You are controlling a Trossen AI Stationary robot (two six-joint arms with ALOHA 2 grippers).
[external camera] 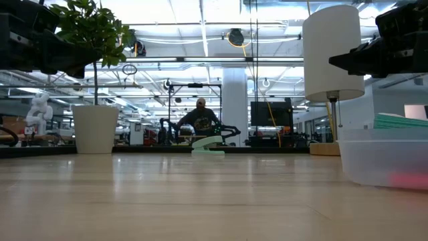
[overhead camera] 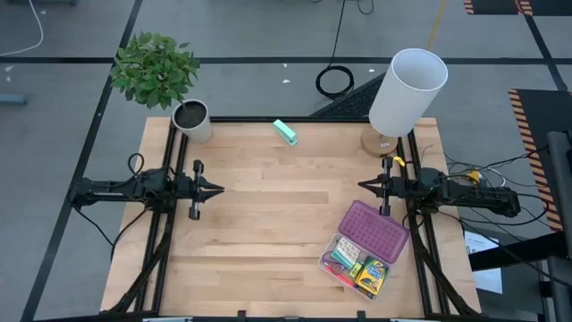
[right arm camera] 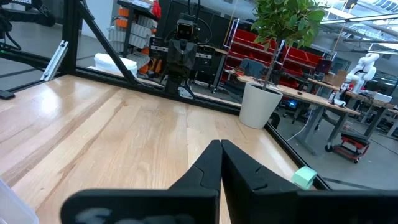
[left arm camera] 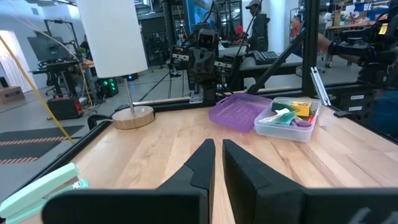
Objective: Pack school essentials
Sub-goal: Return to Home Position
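Note:
A clear plastic box (overhead camera: 356, 264) stands on the table's near right part, its purple lid (overhead camera: 375, 229) swung open toward the far side. Inside lie a green-yellow crayon box (overhead camera: 372, 275) and other small coloured stationery (overhead camera: 340, 261); the left wrist view shows the same box (left arm camera: 290, 120) with its lid (left arm camera: 239, 112). My left gripper (overhead camera: 220, 189) hovers shut over the table's left middle. My right gripper (overhead camera: 362, 185) hovers shut over the right middle, just beyond the lid. Neither touches anything.
A teal stapler (overhead camera: 285, 132) lies near the far edge. A potted plant (overhead camera: 190, 119) stands at the far left corner and a white-shaded lamp (overhead camera: 407, 89) at the far right. Bare wood (overhead camera: 277, 224) stretches between the two grippers.

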